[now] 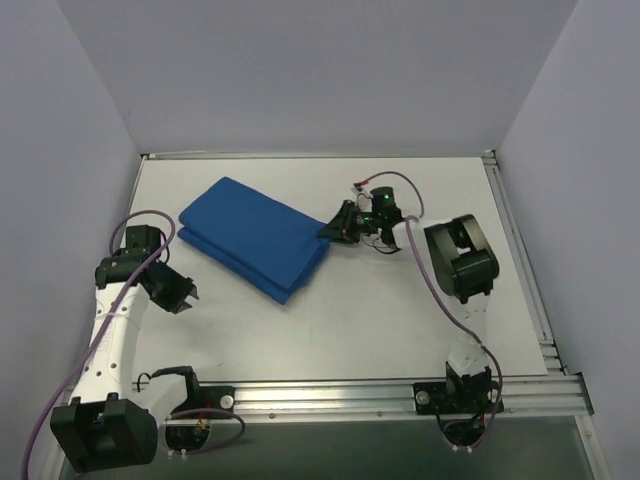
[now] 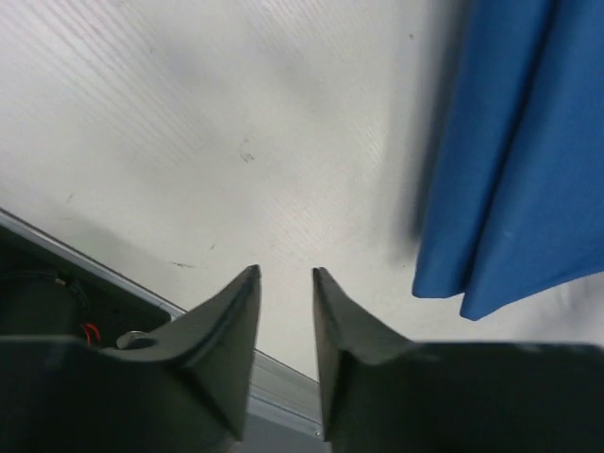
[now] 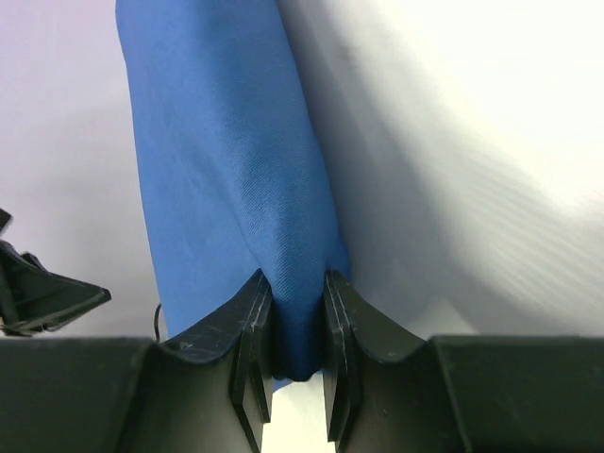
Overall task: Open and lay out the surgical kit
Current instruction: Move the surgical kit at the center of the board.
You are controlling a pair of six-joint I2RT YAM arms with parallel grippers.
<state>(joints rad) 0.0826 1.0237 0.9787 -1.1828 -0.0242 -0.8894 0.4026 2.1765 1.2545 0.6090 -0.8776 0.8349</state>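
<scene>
1. The blue cloth wrap [image 1: 258, 238] was seen folded on the table [image 1: 400, 320], left of centre.
2. Its right-hand edge was clamped between the narrowly spaced jaws of the right gripper [image 3: 298, 283].
3. The left gripper [image 2: 286, 274] was held slightly parted near the wrap, with nothing gripped.

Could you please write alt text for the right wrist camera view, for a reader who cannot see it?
The right gripper fills the bottom of the view, its two black fingers shut on an edge of the large blue cloth wrap. The folded cloth runs away up the frame over the white table.
</scene>
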